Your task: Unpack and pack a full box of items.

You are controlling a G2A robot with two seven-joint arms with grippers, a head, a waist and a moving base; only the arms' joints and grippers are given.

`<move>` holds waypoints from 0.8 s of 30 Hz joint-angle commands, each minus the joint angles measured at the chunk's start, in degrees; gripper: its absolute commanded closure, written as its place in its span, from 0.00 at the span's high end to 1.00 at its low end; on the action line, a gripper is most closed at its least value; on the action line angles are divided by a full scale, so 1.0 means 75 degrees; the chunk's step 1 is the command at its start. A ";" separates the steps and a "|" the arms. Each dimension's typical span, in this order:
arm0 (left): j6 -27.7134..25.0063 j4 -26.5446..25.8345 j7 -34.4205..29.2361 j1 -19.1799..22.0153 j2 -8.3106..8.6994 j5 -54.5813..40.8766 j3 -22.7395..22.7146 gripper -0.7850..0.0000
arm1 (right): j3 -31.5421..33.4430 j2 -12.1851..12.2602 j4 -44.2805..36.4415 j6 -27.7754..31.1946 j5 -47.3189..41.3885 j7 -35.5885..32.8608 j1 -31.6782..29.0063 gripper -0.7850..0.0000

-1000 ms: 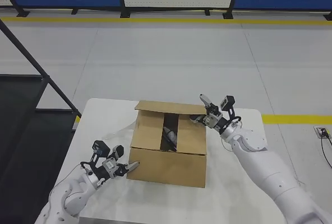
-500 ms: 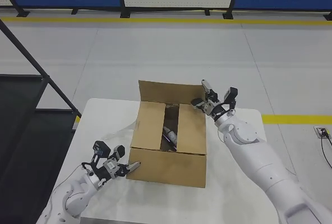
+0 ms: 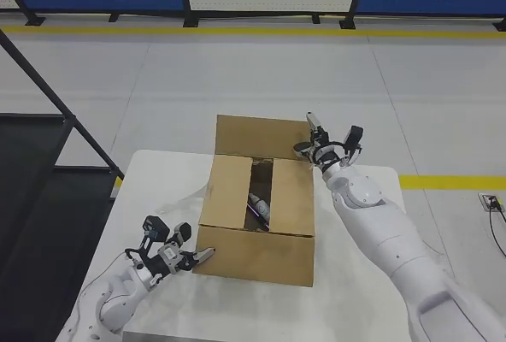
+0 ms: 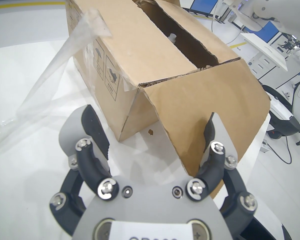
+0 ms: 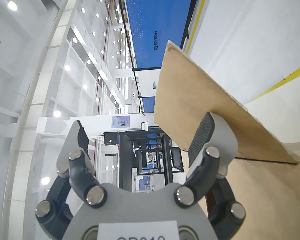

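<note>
A brown cardboard box [image 3: 253, 231] stands in the middle of the white table [image 3: 155, 184]. Its two long top flaps lie nearly flat with a gap between them, where a pale item [image 3: 258, 207] shows inside the box. The far flap [image 3: 260, 137] stands upright. My right gripper [image 3: 314, 144] is open at that flap's far right corner, and the flap [image 5: 190, 93] rests against one finger [image 5: 207, 136] with nothing between the pads. My left gripper [image 4: 152, 131] is open low at the box's near left corner [image 4: 137, 111], beside the hanging front flap [image 4: 210, 101].
A strip of clear tape [image 4: 62, 61] hangs off the box's left side and trails over the table [image 3: 174, 208]. A black metal frame with a dark panel [image 3: 31, 179] stands left of the table. Bare tabletop lies right of the box.
My right gripper has moved up and away toward the far edge, and the far flap has swung from lying over the box to standing upright. The left arm has stayed in place.
</note>
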State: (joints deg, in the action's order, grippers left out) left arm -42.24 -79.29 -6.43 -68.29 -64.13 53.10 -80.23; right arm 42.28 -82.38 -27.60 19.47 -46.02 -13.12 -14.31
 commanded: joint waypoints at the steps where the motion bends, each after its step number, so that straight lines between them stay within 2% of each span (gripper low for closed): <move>1: -0.0005 0.0005 0.0001 0.0005 0.0005 -0.0007 0.0005 1.00 | -0.0038 -0.0116 0.0157 -0.0042 0.0060 0.0117 0.0079 1.00; 4: 0.0002 0.0005 0.0023 0.0004 0.0012 -0.0016 0.0005 1.00 | -0.0128 -0.0301 0.0416 -0.0152 0.0232 0.0327 0.0211 1.00; 10: 0.0006 0.0009 0.0046 -0.0018 0.0032 -0.0048 -0.0021 1.00 | -0.0310 -0.0713 0.0908 -0.0090 0.0685 0.1487 0.0402 1.00; 13: 0.0006 0.0025 0.0058 -0.0027 0.0043 -0.0075 -0.0044 1.00 | -0.0398 -0.0902 0.1161 -0.0326 0.0903 0.1771 0.0500 1.00; 18: 0.0000 0.0039 0.0090 -0.0041 0.0062 -0.0115 -0.0085 1.00 | -0.0371 -0.1114 0.1554 -0.0632 0.0982 0.1607 0.0641 1.00; 24: -0.0013 0.0043 0.0072 -0.0017 0.0077 -0.0134 -0.0076 1.00 | -0.0278 -0.1225 0.1891 -0.0874 0.1106 0.1145 0.0767 1.00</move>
State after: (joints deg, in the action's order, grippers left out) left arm -42.28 -78.96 -5.85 -68.48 -63.57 52.11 -80.85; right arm 40.11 -91.50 -13.75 13.31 -37.96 -3.84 -8.66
